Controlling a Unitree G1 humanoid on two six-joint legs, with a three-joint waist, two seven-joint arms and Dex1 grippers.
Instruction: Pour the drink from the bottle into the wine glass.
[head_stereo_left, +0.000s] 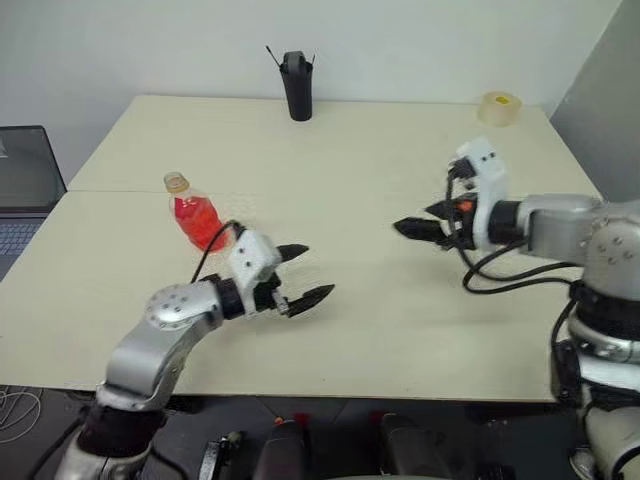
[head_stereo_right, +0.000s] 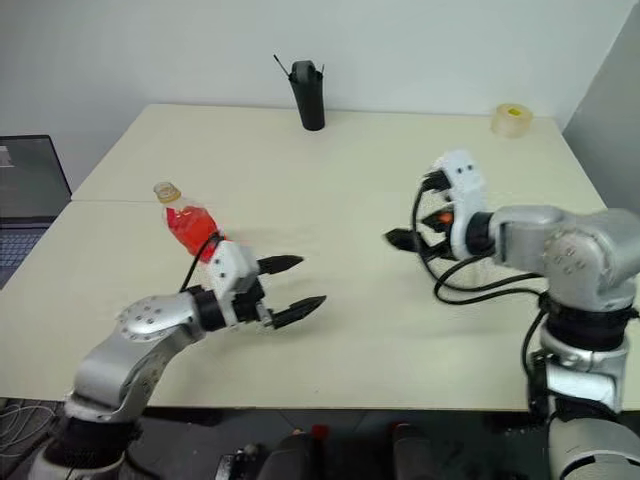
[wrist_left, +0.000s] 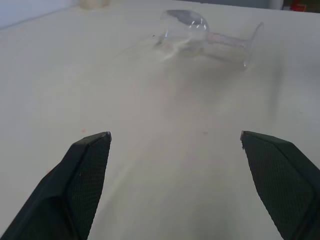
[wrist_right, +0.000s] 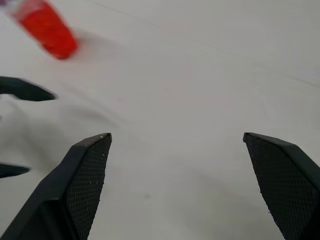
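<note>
Left eye view: bottle (head_stereo_left: 195, 215) upright on the pale surface (head_stereo_left: 380, 160), toward the robot's left, capped, with the drink (head_stereo_left: 200, 224) filling the lower body. Just beside it, on the inner side, the left end effector (head_stereo_left: 305, 274), fingers spread wide, grasping nothing, pointing toward the middle of the surface. Opposite, the right end effector (head_stereo_left: 418, 222), likewise released and empty, aimed inward. A black pen holder (head_stereo_left: 297, 86) at the far edge, a roll of tape (head_stereo_left: 499, 107) at the far right corner, a laptop (head_stereo_left: 22, 190) off to the left; all well apart from the work area.

Right eye view: same layout; a clear glass, hard to see, lying between the two end effectors.

Left wrist view: wine glass (wrist_left: 210, 36) lying on its side on the bare surface, bowl one way, foot the other, ahead of the open black fingers (wrist_left: 82, 175).

Right wrist view: red bottle ahead, blurred, with the tips of the other end effector beside it.

Judged step: approach only, nothing gripped, pouring not begun. Next move probably calls for standing the glass upright on its foot, then closing on the bottle body. Cap apparently on, so likely to block any pour. Round bowl may roll when nudged; thin stem fragile
</note>
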